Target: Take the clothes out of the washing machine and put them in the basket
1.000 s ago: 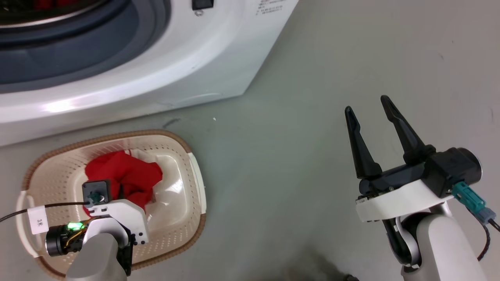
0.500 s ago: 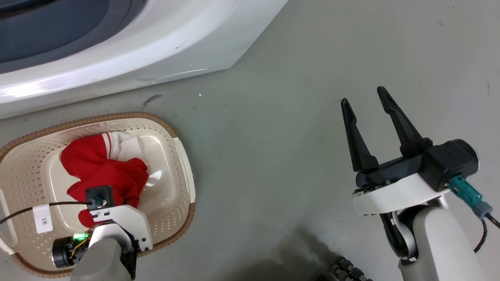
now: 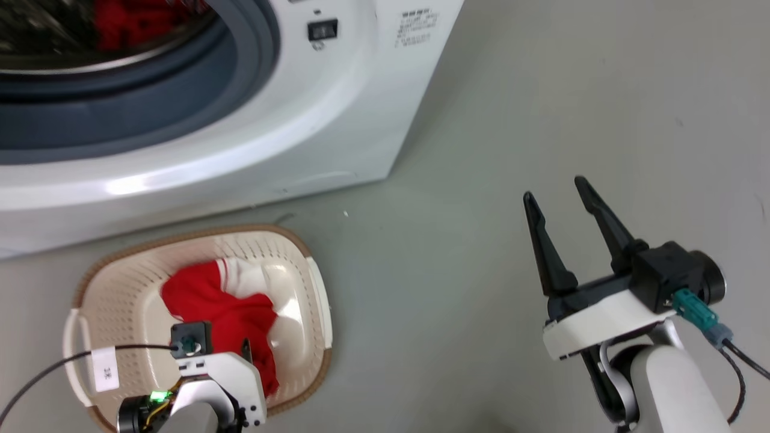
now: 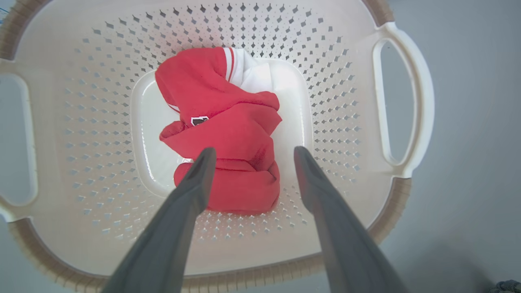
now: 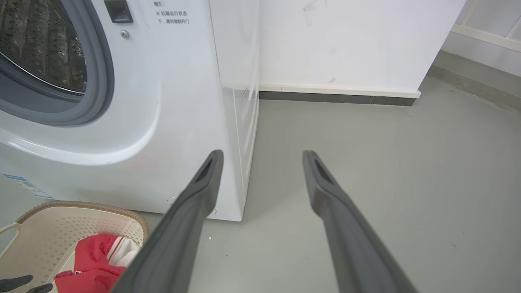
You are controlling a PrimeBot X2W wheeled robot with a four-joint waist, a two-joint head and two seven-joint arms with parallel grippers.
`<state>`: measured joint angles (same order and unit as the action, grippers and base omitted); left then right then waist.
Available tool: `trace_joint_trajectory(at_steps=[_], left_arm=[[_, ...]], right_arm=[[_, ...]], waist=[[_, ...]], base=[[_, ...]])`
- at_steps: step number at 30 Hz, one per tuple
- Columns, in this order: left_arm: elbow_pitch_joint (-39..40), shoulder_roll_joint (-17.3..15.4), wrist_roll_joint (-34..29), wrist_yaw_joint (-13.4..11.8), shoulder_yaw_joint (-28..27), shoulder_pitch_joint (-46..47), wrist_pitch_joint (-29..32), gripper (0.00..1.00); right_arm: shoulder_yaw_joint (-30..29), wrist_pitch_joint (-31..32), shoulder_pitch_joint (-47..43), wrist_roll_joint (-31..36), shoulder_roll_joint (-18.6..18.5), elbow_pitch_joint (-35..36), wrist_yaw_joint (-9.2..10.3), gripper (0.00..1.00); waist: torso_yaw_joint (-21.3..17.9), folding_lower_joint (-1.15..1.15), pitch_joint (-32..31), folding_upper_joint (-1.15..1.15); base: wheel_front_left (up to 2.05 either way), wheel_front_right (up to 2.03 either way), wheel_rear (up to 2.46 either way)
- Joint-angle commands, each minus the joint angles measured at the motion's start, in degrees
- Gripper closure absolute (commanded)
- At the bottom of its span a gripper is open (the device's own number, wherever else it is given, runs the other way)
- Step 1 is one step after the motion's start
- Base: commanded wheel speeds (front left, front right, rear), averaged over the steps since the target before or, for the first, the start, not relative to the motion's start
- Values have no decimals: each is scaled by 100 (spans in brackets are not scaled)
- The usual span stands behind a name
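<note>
One red garment [image 4: 228,134] is lying in the basket [image 4: 81,122].
More clothes [image 3: 132,21] are waiting in the washer [image 3: 337,108]; left gripper [image 4: 250,150], right gripper [image 3: 554,187] gaping empty.

right gripper [image 3: 554,187]: two long black fingers, white shell, round black block | teal plug [image 3: 695,305] on a black cable [image 3: 746,359] | left gripper [image 4: 253,150]: dark grey fingers, white shell | green light [image 3: 157,396] | thin cable [image 3: 141,347] with white tag [image 3: 106,373]
</note>
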<state>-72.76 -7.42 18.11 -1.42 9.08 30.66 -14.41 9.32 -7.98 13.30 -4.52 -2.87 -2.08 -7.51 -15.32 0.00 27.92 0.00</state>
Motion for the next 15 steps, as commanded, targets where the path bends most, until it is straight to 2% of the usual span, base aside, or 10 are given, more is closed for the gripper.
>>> trace_joint_trajectory(at_steps=[1,4,15], left_arm=[[33,25,16,19,4,-124,-46,0],[318,73,-11,13,-1,-320,-82,0],[2441,229,-300,-270,-325,-1437,-78,0]], right_arm=[[-24,16,-94,-17,-1,-4,4,0],[-124,143,-345,55,-1,27,4,0],[-385,547,-1093,237,-1,418,4,0]], waist=[[248,0,-570,0],[385,0,-970,0],[820,0,-1839,0]], base=[[0,0,0],[0,0,0],[0,0,0]])
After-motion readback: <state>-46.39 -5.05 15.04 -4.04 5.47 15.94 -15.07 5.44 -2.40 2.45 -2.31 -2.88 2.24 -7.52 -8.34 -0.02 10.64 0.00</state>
